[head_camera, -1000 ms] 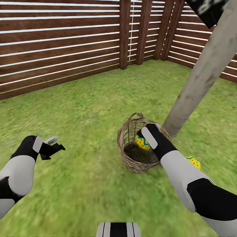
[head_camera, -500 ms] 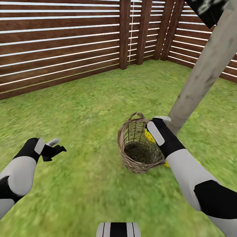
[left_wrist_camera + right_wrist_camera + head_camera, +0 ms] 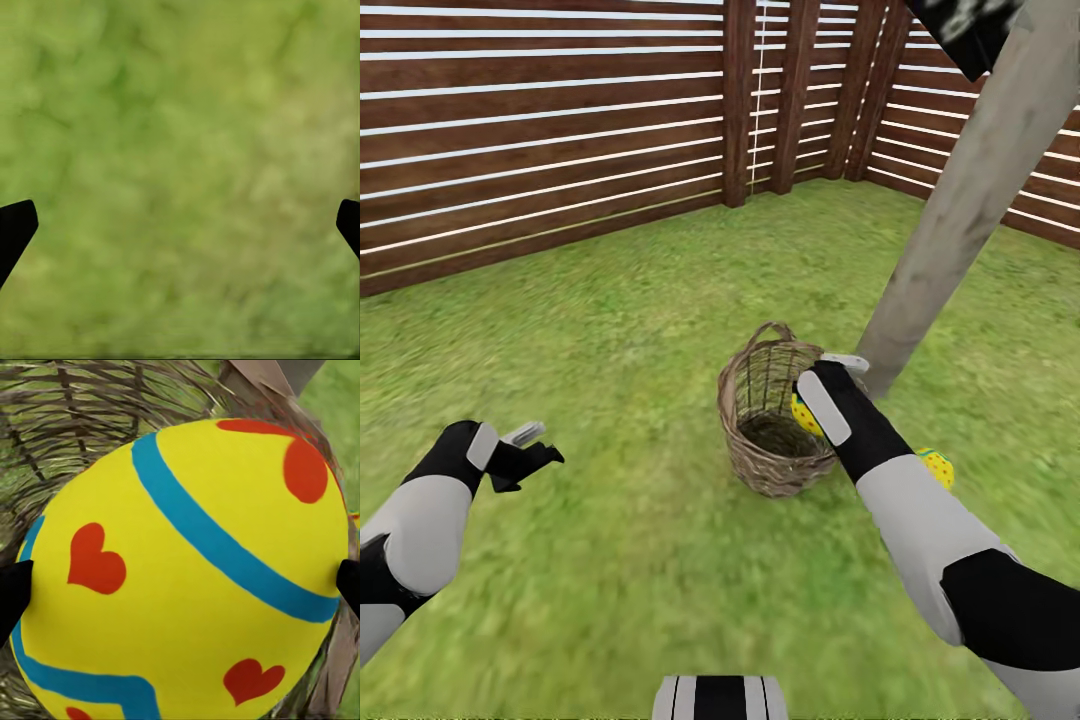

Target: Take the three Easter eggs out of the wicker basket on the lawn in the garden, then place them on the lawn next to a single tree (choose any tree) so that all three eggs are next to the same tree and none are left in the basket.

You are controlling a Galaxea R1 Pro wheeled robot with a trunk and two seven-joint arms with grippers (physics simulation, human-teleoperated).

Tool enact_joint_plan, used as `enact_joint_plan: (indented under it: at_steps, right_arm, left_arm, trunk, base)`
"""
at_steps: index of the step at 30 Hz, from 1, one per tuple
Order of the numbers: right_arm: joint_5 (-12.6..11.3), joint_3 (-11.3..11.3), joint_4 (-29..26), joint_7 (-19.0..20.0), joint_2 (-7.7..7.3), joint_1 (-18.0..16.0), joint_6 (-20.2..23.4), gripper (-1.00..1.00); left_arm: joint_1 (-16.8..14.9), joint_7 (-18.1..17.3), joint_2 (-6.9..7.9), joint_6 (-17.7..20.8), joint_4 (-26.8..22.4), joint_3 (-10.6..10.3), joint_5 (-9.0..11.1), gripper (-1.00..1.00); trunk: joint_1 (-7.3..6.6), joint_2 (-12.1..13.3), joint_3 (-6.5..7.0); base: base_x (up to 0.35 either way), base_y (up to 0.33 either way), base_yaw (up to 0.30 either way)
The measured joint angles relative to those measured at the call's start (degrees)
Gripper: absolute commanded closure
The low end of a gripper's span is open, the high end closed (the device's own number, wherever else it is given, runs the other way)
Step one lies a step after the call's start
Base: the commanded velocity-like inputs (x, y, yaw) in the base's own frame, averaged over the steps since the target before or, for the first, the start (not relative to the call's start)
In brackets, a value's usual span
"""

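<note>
Right claw (image 3: 812, 400) clamps a blue-banded egg (image 3: 184, 577) at the wicker basket (image 3: 760, 450) rim, tree trunk (image 3: 950, 210) just behind; left claw (image 3: 530, 450) spread over lawn (image 3: 610, 330).

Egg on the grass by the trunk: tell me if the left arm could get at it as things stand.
Probably not: the egg lies beyond the right arm and basket, far from the left gripper.
</note>
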Motion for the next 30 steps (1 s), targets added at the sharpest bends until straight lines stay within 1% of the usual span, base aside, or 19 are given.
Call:
enact_joint_plan:
  at_steps: [1,3,5,9,10,11,13,15,16,17,20,24,30]
  right_arm:
    - [0.0,0.0,-0.4,0.0,0.83,0.0,0.0,1.00]
    - [0.1,0.0,-2.9,0.0,2.13,-0.1,0.0,1.00]
    - [0.1,0.0,-5.7,0.0,2.75,-0.1,0.0,1.00]
    - [0.3,-0.5,-10.0,-0.1,2.61,0.0,0.0,1.00]
    - [0.3,-0.6,-10.5,-0.1,2.37,0.1,0.0,1.00]
    - [0.3,-0.6,-11.0,-0.1,1.67,0.5,0.0,1.00]
    - [0.3,-0.7,-12.0,-0.2,-0.35,1.5,-0.1,1.00]
    - [0.4,-1.0,-13.5,-0.2,-2.74,2.1,-0.1,1.00]
    - [0.2,-1.3,-13.8,-0.2,-3.51,2.4,-0.2,1.00]
    - [0.2,-2.2,-14.0,-0.2,-4.32,3.3,-0.1,1.00]
    - [0.2,-3.7,-14.8,-0.2,-5.17,4.8,-0.1,1.00]
    - [0.2,-4.0,-15.1,-0.1,-5.24,5.6,-0.1,1.00]
    - [0.1,-4.0,-15.1,-0.1,-5.31,5.7,-0.2,1.00]
  left_arm:
    - [0.0,0.0,-0.02,0.0,0.7,0.0,0.0,-1.00]
    - [0.0,-0.1,-0.05,-0.1,1.5,0.0,0.0,-1.00]
    - [0.0,-0.1,0.04,-0.2,1.6,0.0,0.0,-1.00]
    - [0.0,-0.1,0.47,0.0,1.7,0.2,0.1,-1.00]
    - [0.0,-0.1,0.52,0.0,1.7,0.3,0.0,-1.00]
    - [0.0,-0.1,0.55,-0.1,1.7,0.4,0.0,-1.00]
    - [0.0,-0.2,0.57,-0.1,1.7,0.4,0.0,-1.00]
    - [0.0,-0.3,0.51,-0.1,1.7,0.4,-0.1,-1.00]
    - [0.0,-0.3,0.50,-0.2,1.7,0.4,-0.1,-1.00]
    - [0.0,-0.3,0.50,-0.2,1.7,0.4,-0.1,-1.00]
    - [0.0,-0.3,0.40,-0.2,1.7,0.4,-0.1,-1.00]
    - [0.0,-0.1,0.40,-1.3,1.9,0.4,-0.1,-1.00]
    - [0.0,0.1,0.48,-2.0,2.1,0.4,-0.1,-1.00]
  trunk:
    - [0.00,0.0,0.00]
    - [-0.01,0.0,0.00]
    - [-0.01,0.0,0.00]
    - [-0.01,0.0,0.00]
    - [-0.01,0.0,0.00]
    - [-0.01,0.0,0.00]
    - [-0.01,0.0,0.00]
    - [0.00,0.0,0.00]
    - [0.00,0.0,0.00]
    - [0.01,0.0,0.00]
    - [0.00,0.0,0.00]
    - [-0.01,0.0,0.00]
    - [0.02,0.0,0.00]
  base:
    - [-0.017,0.000,0.000]
    - [-0.007,0.000,0.000]
    - [-0.002,0.000,0.000]
    - [0.000,0.000,0.000]
    - [0.000,0.000,0.000]
    - [0.000,0.000,0.000]
    - [-0.034,0.000,0.000]
    - [-0.091,-0.003,0.000]
    - [-0.144,-0.037,0.000]
    - [-0.114,-0.029,0.000]
    - [-0.036,-0.009,0.000]
    - [-0.026,-0.005,0.000]
    - [-0.268,-0.007,0.000]
